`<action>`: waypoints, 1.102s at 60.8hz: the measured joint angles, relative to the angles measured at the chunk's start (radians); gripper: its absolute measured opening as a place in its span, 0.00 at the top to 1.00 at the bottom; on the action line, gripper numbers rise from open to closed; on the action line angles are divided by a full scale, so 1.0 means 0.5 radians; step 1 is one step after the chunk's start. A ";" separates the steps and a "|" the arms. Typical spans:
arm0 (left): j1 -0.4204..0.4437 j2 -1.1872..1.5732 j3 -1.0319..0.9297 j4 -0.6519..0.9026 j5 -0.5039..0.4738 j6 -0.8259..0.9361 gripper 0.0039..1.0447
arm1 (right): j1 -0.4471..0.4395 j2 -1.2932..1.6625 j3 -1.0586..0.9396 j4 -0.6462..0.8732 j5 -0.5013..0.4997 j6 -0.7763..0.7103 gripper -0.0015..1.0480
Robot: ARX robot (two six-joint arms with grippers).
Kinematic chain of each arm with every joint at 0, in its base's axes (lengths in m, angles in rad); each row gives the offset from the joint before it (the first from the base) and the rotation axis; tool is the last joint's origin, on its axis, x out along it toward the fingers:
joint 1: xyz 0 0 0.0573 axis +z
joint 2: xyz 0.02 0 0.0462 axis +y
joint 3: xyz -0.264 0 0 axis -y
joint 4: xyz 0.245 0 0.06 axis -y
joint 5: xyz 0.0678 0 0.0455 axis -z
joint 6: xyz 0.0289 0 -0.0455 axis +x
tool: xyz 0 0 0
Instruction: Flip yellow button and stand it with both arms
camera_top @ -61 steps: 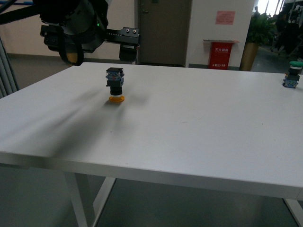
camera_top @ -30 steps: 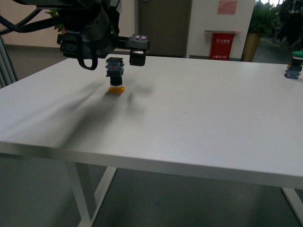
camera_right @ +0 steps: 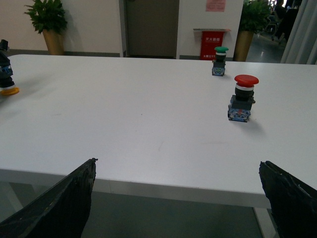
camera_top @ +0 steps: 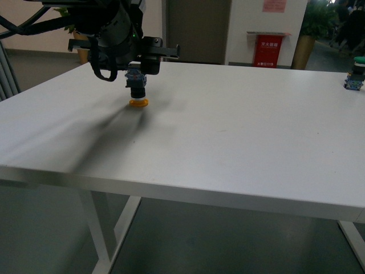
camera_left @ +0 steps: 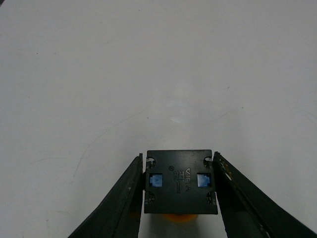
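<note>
Left hand (camera_top: 138,69) around yellow button (camera_top: 137,91), cap down on white table (camera_top: 239,137)

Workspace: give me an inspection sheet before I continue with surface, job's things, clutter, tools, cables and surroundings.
Surface: white table, bare apart from the buttons.
Job's things: yellow button stands cap down, block up.
Clutter: green button and red button, both upright, far from the yellow one.
Tools: left tool has its fingers against both sides of the block and seems closed on it; right tool is open, clear of everything.
Cables: black cables trail from the left arm, above the table.
Surroundings: door, red stand, potted plant.
</note>
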 joint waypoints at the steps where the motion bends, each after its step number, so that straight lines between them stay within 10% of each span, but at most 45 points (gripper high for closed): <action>1: 0.000 0.000 0.000 0.001 0.000 0.000 0.66 | 0.000 0.000 0.000 0.000 0.000 0.000 0.07; 24: -0.058 -0.062 0.030 0.240 0.359 -0.286 0.67 | 0.000 0.000 0.000 0.000 0.000 0.000 0.07; 46: -0.225 -0.063 0.370 0.924 1.206 -1.556 0.67 | 0.000 0.000 0.000 0.000 0.000 0.000 0.07; 67: -0.405 0.248 0.233 1.691 1.418 -2.741 0.67 | 0.000 0.000 0.000 0.000 0.000 0.000 0.07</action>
